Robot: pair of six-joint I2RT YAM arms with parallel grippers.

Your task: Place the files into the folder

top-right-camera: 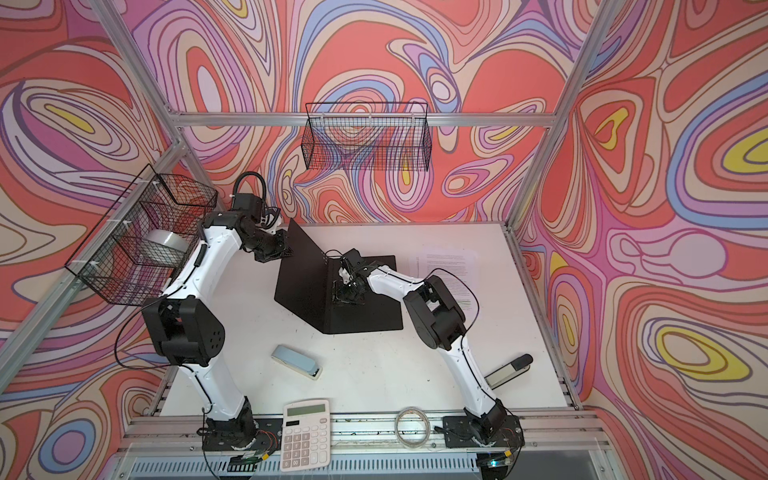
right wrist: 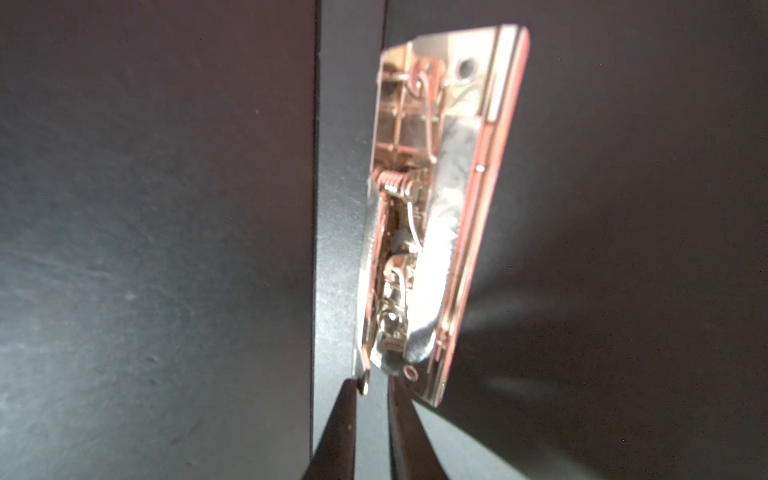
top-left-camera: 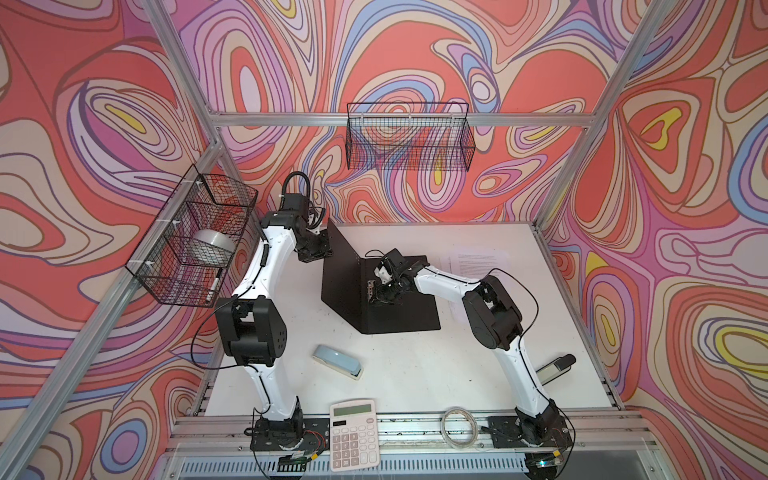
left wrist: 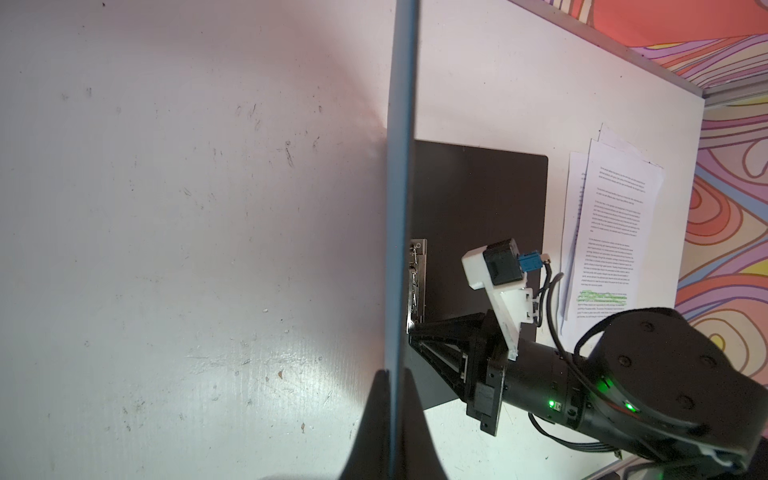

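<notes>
The folder (top-left-camera: 399, 309) lies open at the table's middle with its black inside up. Its cover (top-right-camera: 307, 270) stands raised, and its blue edge (left wrist: 401, 208) runs up the left wrist view. My left gripper (left wrist: 398, 374) is shut on that cover's far edge, also seen in a top view (top-left-camera: 328, 243). My right gripper (right wrist: 376, 384) has its jaws nearly together around the near end of the folder's metal clip (right wrist: 428, 208) by the spine. It sits low over the open folder (top-left-camera: 374, 297). The files (top-left-camera: 478, 262), white printed sheets with a green highlight (left wrist: 611, 232), lie flat right of the folder.
A grey-blue stapler (top-left-camera: 337, 361) lies in front of the folder. A white calculator (top-left-camera: 354, 434) and a coiled cable (top-left-camera: 458, 426) sit on the front rail. A black-and-silver tool (top-left-camera: 555, 368) lies at the right edge. Wire baskets hang at left (top-left-camera: 195, 237) and back (top-left-camera: 409, 137).
</notes>
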